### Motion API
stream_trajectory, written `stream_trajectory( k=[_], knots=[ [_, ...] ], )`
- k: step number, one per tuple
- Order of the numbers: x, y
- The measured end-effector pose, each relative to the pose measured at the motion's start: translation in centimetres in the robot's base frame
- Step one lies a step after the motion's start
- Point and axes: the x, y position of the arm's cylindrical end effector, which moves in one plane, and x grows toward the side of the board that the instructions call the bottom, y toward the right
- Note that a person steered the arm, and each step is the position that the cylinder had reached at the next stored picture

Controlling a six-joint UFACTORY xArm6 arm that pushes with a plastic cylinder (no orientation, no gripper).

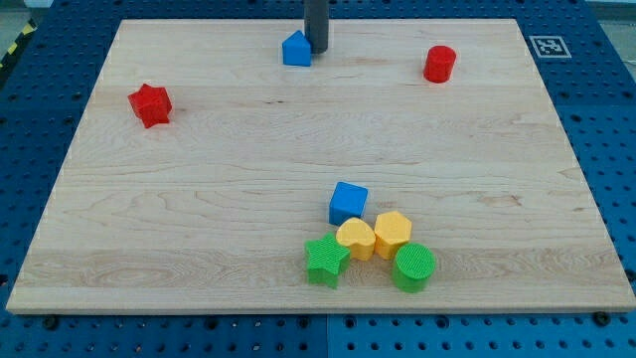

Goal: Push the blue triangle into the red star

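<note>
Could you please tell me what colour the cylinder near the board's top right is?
Red: the small red cylinder block, seen in the camera view.

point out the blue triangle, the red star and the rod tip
blue triangle block (296, 50), camera view, front face
red star block (150, 104), camera view, top face
my tip (316, 51), camera view, rod's lower end

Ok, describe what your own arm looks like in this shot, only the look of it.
Only my rod shows: a straight, dark grey-black cylinder entering from the view's top edge, plain, with no visible markings, cables or sleeve. My tip is its blunt lower end, same dark colour. The rest of the arm is out of frame.
</note>
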Motion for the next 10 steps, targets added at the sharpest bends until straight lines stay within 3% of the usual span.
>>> stream_trajectory(
  k=[3, 8, 10],
  knots=[
    [1.3, -7.2],
    [3.1, -13.3],
    [7.0, -15.7]
  ],
)
